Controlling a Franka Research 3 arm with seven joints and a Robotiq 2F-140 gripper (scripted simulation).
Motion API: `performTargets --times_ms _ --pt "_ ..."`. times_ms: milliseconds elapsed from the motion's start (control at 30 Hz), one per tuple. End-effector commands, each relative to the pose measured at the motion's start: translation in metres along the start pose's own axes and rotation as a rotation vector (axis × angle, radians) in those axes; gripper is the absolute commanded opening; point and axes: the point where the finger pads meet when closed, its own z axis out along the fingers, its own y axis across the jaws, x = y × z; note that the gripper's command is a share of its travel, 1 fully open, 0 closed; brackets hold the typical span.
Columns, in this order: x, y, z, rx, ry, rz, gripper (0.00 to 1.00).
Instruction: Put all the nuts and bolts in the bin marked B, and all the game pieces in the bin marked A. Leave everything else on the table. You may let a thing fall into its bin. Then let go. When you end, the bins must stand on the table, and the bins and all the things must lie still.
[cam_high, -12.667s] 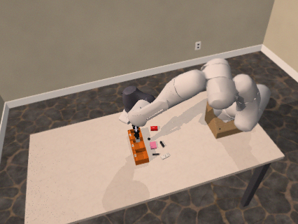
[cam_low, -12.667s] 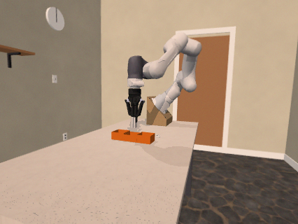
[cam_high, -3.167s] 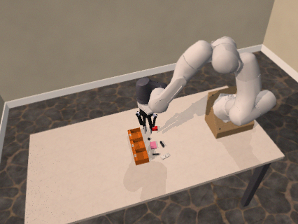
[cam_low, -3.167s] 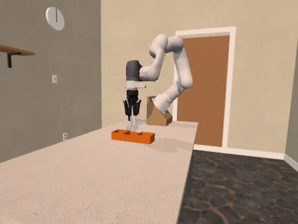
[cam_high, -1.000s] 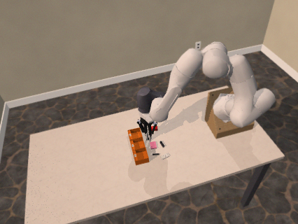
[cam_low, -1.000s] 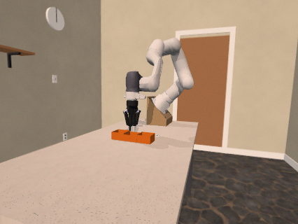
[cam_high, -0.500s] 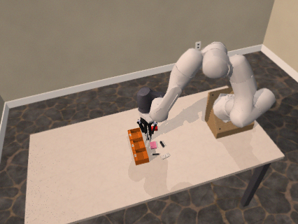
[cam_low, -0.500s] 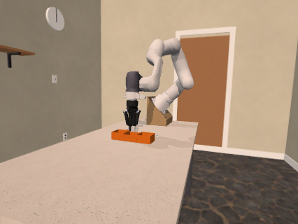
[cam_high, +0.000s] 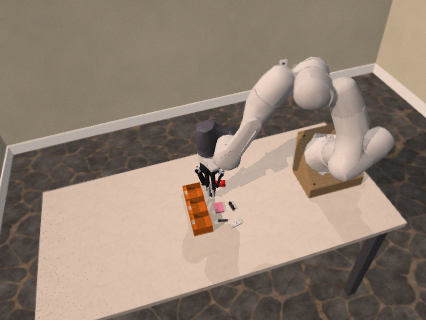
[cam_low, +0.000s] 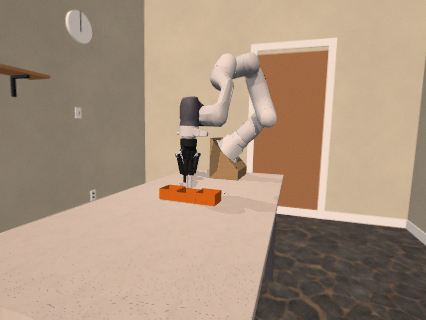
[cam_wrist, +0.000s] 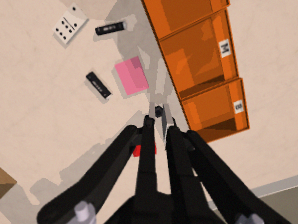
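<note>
My gripper (cam_high: 212, 191) (cam_low: 186, 179) (cam_wrist: 158, 110) is down at the table, just beside the orange three-compartment bin (cam_high: 195, 226) (cam_low: 214, 198) (cam_wrist: 240, 126). Its fingers are shut on a small dark nut (cam_wrist: 158, 110) at their tips. White labels sit on the bin's rim; the nearest compartment's label (cam_wrist: 238, 106) looks like a B. A red piece (cam_high: 221, 183) (cam_wrist: 136, 149) lies under the fingers on the side away from the bin. A white domino (cam_high: 237, 222) (cam_wrist: 69, 25) lies further out. Two black bars (cam_wrist: 111, 28) (cam_wrist: 98, 85) lie near it.
A pink flat square (cam_high: 219, 206) (cam_wrist: 132, 75) lies beside the bin's middle compartment. The arm's wooden base block (cam_high: 320, 186) (cam_low: 223, 165) stands at the table's far right end. The table edge (cam_wrist: 280, 187) shows close behind the bin in the wrist view.
</note>
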Motion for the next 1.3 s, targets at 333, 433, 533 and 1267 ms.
performTargets --times_ms 333,433,533,1267 --pt "0.001 -0.003 -0.038 0.011 0.001 -0.003 0.07" --pt "0.001 -0.003 -0.038 0.011 0.001 -0.003 0.07" --pt "0.001 -0.003 -0.038 0.011 0.001 -0.003 0.07" --pt "0.001 -0.003 -0.038 0.011 0.001 -0.003 0.07"
